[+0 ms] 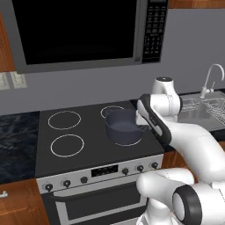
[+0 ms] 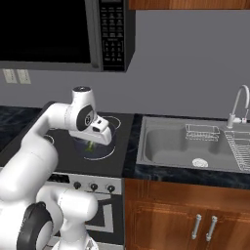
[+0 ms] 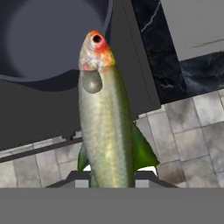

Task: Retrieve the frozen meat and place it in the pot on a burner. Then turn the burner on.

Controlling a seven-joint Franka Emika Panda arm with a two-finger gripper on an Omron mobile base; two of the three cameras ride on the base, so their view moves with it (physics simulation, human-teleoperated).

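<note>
hand [image 3: 112,181] gripping frozen meat [image 3: 107,127], head toward pot [image 3: 52,39]

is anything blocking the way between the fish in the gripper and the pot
Nothing visible does. The gripper is shut on the frozen meat, a greenish fish with an orange-red head. In the hand view its head reaches the rim of the pot, whose inside looks empty, with no lid on it.

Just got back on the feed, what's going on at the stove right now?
The gripper is shut on the frozen meat, a small greenish fish with an orange-red head, and holds it by the pot. The pot sits on the front right burner of the cooktop. The fish is not yet in the pot.
</note>
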